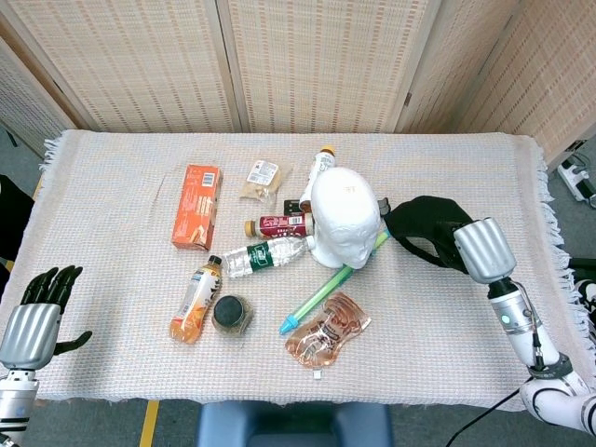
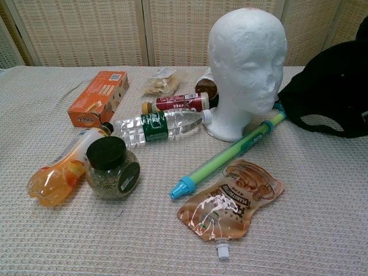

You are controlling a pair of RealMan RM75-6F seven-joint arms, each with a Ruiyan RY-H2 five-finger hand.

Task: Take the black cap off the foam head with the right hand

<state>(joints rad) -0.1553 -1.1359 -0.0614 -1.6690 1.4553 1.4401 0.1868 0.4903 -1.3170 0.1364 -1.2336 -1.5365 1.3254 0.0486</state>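
1. We see the right hand [image 1: 482,250] low over the table, its fingers hidden by the black cap [image 1: 426,229] it holds.
2. The cap lies just right of the bare foam head [image 1: 344,216], covering the green tube's [image 1: 328,289] far end.
3. Our left hand [image 1: 35,314] hovers with fingers spread, holding nothing.

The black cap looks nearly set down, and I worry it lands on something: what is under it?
The black cap covers the far end of the green and blue tube. Whatever else lies beneath is hidden; whether it touches the cloth is unclear.
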